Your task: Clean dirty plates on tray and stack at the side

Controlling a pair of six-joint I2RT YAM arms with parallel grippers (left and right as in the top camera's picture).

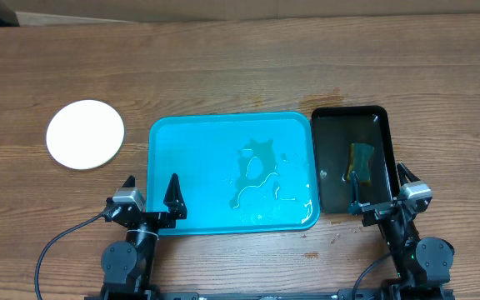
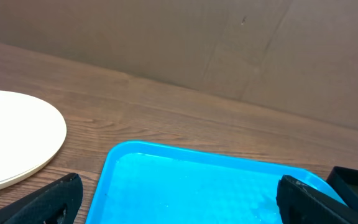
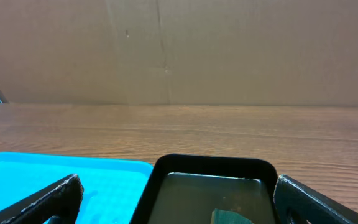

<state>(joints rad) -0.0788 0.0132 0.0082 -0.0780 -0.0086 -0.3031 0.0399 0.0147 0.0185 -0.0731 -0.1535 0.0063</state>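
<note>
The turquoise tray lies in the middle of the table, wet with puddles and holding no plates. It also shows in the left wrist view and the right wrist view. A white plate stack sits on the table left of the tray, also in the left wrist view; I cannot tell how many plates it holds. My left gripper is open and empty over the tray's front left corner. My right gripper is open and empty over the black tray's front end.
A narrow black tray stands right of the turquoise tray, holding liquid and a green-yellow sponge. It shows in the right wrist view. A cardboard wall runs along the table's far edge.
</note>
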